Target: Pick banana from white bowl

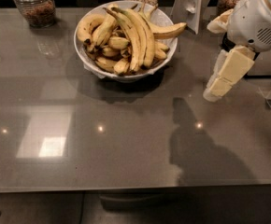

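Approaching is the step you are looking at: the gripper [216, 88] is hanging low over the desk [126, 143] at the right side, well apart from the white bowl [166, 55], and it is holding nothing. Whether the fingers are apart or together you cannot tell from this angle, since the pale links are hiding them.

The banana [167, 30] is lying on the right rim of the white bowl, its brownish tip poking out over the edge toward the gripper's side, while the pair of long bananas [138, 36] is arching over the middle of the heap and the short stubby ones are sitting lower down. A glass jar [34, 6] is standing at the far left.

For the next move, you are probably needing the arm to rise and travel left, then come down on the exposed outer end, taking care that it is not catching the rim or the long pair
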Action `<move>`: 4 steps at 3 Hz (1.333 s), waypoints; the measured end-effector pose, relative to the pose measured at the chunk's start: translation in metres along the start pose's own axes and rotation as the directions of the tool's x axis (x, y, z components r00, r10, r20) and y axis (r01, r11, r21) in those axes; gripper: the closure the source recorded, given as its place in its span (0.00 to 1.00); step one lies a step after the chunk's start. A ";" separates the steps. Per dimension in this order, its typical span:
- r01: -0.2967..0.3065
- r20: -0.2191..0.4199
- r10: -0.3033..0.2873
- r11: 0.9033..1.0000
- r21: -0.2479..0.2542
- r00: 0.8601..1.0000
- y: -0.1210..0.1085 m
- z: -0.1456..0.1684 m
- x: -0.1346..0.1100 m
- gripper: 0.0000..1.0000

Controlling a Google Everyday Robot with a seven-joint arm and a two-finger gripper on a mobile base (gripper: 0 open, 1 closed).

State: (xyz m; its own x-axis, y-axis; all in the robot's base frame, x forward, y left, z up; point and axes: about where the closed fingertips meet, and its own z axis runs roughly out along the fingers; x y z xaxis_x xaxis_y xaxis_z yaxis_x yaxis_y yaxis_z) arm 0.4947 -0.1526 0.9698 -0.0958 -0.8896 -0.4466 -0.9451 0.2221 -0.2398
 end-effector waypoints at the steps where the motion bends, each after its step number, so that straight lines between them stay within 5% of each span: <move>1: 0.072 0.095 -0.073 0.997 0.009 0.993 -0.026 0.015 -0.027 0.00; 2: 0.162 0.146 -0.169 0.985 0.063 0.975 -0.056 0.024 -0.044 0.00; 3: 0.283 0.132 -0.305 0.946 0.160 0.943 -0.093 0.031 -0.063 0.00; 4: 0.281 0.133 -0.302 0.947 0.158 0.944 -0.092 0.031 -0.063 0.00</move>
State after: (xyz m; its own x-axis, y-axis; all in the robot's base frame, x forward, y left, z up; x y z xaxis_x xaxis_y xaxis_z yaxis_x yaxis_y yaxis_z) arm 0.5971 -0.1048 0.9931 0.2368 -0.8539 -0.4635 -0.8723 0.0233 -0.4884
